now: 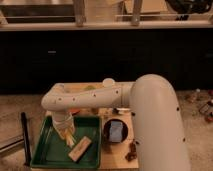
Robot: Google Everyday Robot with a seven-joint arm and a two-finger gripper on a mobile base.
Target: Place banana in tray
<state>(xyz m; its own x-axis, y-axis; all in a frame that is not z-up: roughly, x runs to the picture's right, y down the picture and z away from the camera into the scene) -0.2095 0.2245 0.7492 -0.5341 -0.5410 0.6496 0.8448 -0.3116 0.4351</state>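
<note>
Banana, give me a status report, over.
End effector low over tray, left half. Banana right under it, inside tray rim. Tan block lies beside banana; nothing blocking.

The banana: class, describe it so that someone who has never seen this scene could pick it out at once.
Find the large green tray at lower left. Inside it, just below the claw over the tray's back half, is the banana. It is slim and pale yellow, unlike the broader, straight-edged tan block beside it.
</note>
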